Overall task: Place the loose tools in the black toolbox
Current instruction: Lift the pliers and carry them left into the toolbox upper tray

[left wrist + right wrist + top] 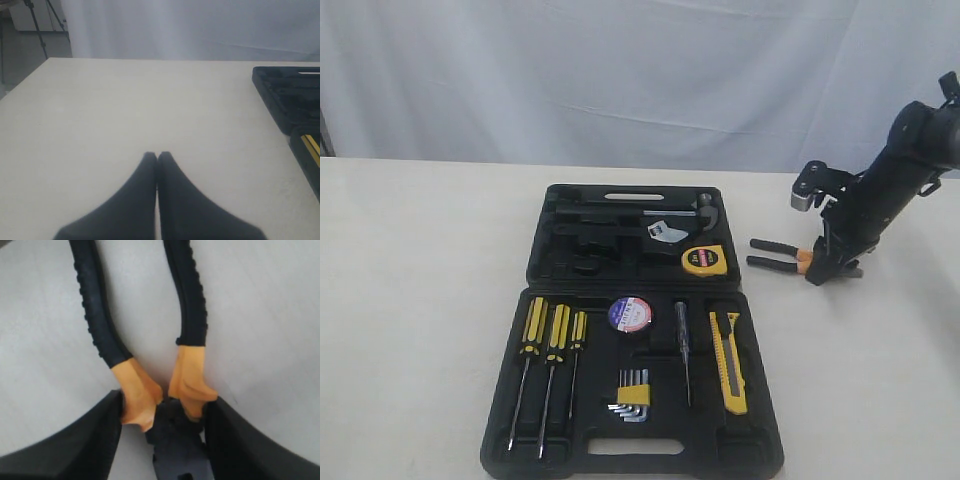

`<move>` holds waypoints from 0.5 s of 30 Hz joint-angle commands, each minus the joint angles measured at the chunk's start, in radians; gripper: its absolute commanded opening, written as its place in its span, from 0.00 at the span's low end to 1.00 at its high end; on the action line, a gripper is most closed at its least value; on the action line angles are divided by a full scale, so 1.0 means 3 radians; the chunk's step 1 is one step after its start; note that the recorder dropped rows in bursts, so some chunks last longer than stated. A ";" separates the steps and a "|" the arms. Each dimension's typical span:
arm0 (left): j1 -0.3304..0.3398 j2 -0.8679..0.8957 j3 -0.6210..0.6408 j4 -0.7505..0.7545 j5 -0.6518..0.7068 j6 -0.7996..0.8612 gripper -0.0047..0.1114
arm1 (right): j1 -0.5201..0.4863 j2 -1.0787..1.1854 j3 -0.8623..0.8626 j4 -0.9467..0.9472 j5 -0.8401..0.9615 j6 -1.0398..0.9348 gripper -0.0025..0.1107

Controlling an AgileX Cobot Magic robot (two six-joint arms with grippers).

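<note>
The black toolbox (620, 458) lies open at the table's middle. In its slots rest the yellow tape measure (704, 260), the yellow-and-black utility knife (728, 362) and the black tape roll (629, 314) with its blue-white label. The black-and-orange-handled pliers (775, 255) lie on the table right of the box, handles toward it. My right gripper (828, 268) is down at their head. In the right wrist view its fingers (75, 440) press both orange collars of the pliers (190, 315). My left gripper (157, 156) is shut and empty over bare table, left of the toolbox (280, 95).
Three yellow-black screwdrivers (550, 340), a hex key set (632, 395) and a slim tester (683, 345) sit in the near half of the box. A hammer (650, 212) lies in the far half. A white curtain hangs behind the table.
</note>
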 commanded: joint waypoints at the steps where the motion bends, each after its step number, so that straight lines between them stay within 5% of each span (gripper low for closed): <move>1: -0.0016 -0.0004 0.0008 0.0000 -0.0018 -0.0019 0.04 | -0.0008 -0.0082 0.0034 -0.0063 0.0064 0.0049 0.02; 15: -0.0016 -0.0004 0.0008 0.0000 -0.0018 -0.0019 0.04 | 0.0167 -0.0715 0.0034 0.0150 0.0085 0.0233 0.02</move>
